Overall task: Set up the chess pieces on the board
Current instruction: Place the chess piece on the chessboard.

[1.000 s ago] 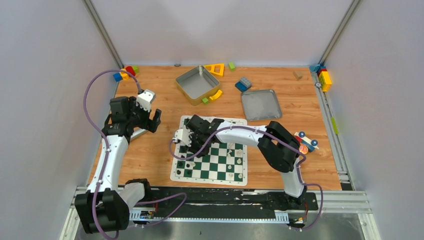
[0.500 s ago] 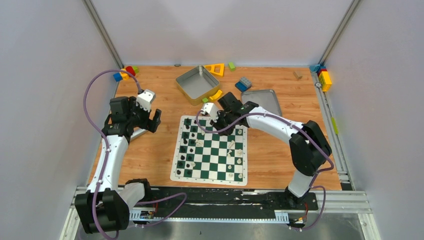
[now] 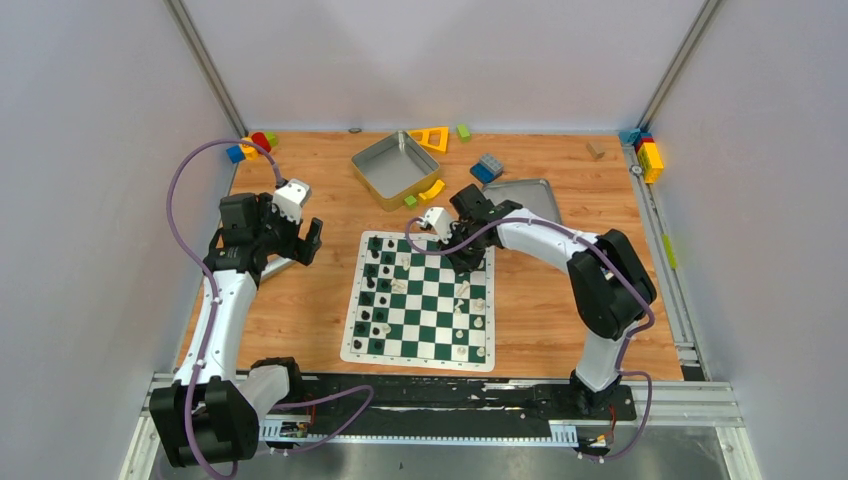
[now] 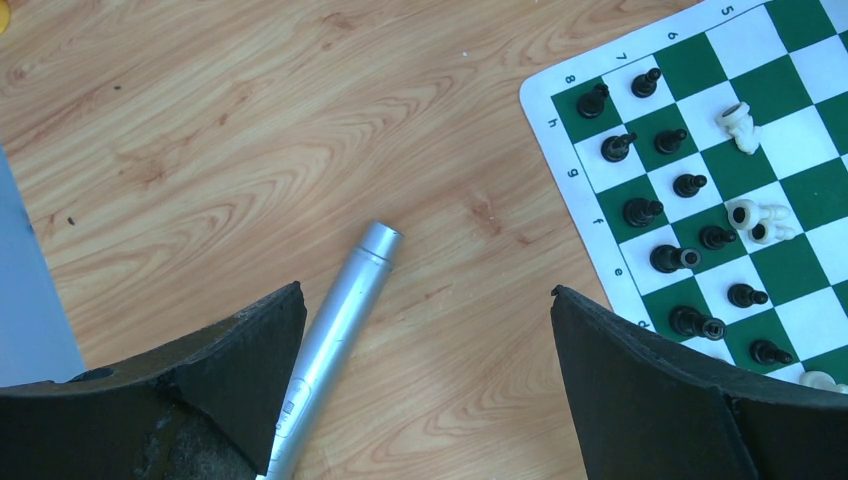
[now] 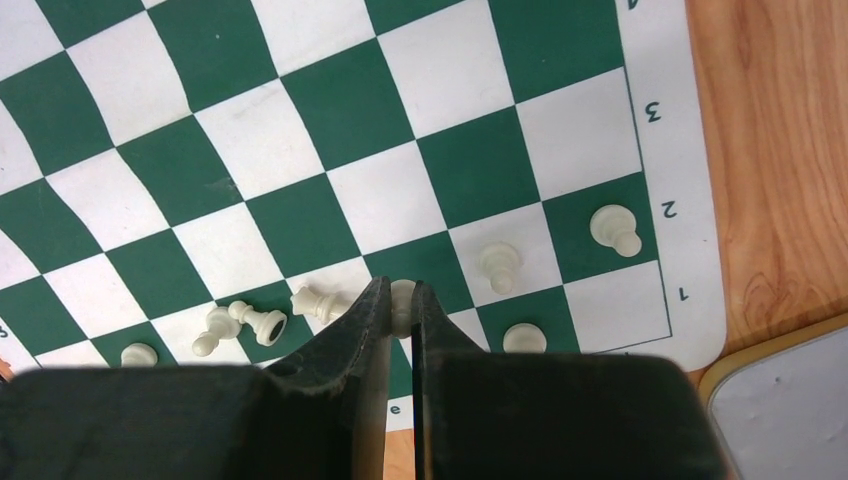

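Grip decides it: the right pincer [image 5: 400, 305] holds a white piece [image 5: 402, 292] in a narrow pinch, seen end-on between the tips, over the first ranks of the board [image 5: 665, 130], while the left pincer [image 4: 425, 300] gapes wide, off over the tabletop [image 4: 200, 150].

Showed two slim robot arms, the left arm [image 3: 215, 320] and the right arm [image 3: 540, 238], alike in build. Carried glossy white shells over the long links and chunky black housings at the joints. Trailed looping purple cables [image 3: 171, 200] from base to wrist. Bore a small white camera box [image 3: 293, 197] by each wrist. Ended in the left gripper [image 4: 425, 300] and the right gripper [image 5: 400, 300], both with thick matte-black fingers [image 4: 220, 380], dusty and scuffed along the edges. Stood on black bases [image 3: 205, 420] fixed to a black plate [image 3: 450, 395].
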Tool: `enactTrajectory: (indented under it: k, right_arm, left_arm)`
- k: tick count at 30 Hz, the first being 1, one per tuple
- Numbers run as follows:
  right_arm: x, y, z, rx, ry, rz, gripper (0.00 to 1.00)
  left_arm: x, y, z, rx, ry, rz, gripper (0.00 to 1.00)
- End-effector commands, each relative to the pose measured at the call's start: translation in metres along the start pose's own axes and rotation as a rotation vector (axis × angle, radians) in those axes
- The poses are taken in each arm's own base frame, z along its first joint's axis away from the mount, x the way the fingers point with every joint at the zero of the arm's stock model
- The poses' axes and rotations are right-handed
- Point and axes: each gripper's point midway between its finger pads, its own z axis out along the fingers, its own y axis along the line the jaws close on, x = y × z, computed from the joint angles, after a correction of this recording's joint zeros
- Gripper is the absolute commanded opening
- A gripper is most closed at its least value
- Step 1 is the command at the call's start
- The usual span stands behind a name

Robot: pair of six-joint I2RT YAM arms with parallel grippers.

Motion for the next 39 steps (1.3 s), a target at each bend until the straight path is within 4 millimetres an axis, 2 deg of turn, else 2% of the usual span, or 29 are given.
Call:
enactTrajectory:
  k: [1, 14, 20, 25, 28, 32, 39]
  right_arm:
    - [0.005, 0.001, 0.010, -0.018, 0.006, -0.015, 0.01]
    - [0.015, -0.002, 0.019, -0.012, 0.032, -0.007, 0.06]
    - [0.017, -0.002, 0.018, -0.004, 0.036, 0.000, 0.23]
    - [0.008, -0.003, 0.005, 0.017, 0.001, 0.004, 0.39]
    - [0.004, -0.002, -0.005, 0.024, -0.015, 0.006, 0.41]
    - [0.009, 0.004, -0.011, 0.017, -0.010, 0.012, 0.42]
    - [0.023, 0.011, -0.008, -0.003, 0.014, 0.030, 0.46]
  left_arm:
    - [-0.011, 0.005, -0.002, -0.014, -0.040, 0.009, 1.00]
    - [-0.009, 0.005, -0.002, -0.014, -0.037, 0.009, 1.00]
    - [-0.009, 0.005, -0.003, -0.016, -0.036, 0.010, 1.00]
    - [-0.008, 0.005, -0.002, -0.017, -0.034, 0.010, 1.00]
    - [-0.009, 0.005, -0.003, -0.017, -0.037, 0.011, 1.00]
    - [-0.009, 0.005, -0.003, -0.018, -0.038, 0.012, 1.00]
    - [-0.009, 0.004, -0.003, -0.018, -0.037, 0.011, 1.00]
